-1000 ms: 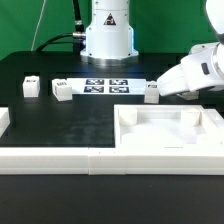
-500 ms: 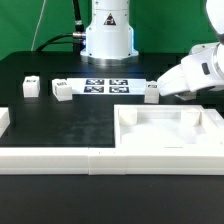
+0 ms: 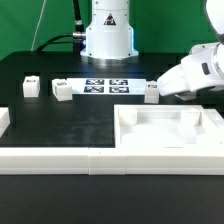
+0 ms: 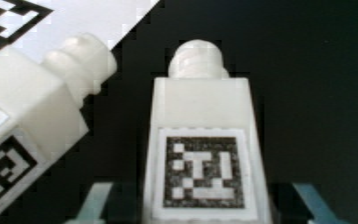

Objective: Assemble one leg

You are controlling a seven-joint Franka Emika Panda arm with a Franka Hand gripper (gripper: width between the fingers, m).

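In the wrist view a white leg [image 4: 202, 120] with a black-and-white tag lies on the black table, between my fingers [image 4: 101, 200]. There is no gap on either side. My gripper [image 4: 204, 205] is closed around it and holds it. A second leg [image 4: 51, 90] lies close beside it. In the exterior view my arm's white hand [image 3: 190, 75] is low over the table at the exterior view's right, next to a leg [image 3: 152, 92]. My fingertips are hidden there. Two more legs [image 3: 31, 87] [image 3: 62, 91] stand at the exterior view's left.
The marker board [image 3: 105, 86] lies in front of the robot base. The large white square panel [image 3: 170, 130] lies at the front on the exterior view's right. Long white rails [image 3: 60, 160] run along the front edge.
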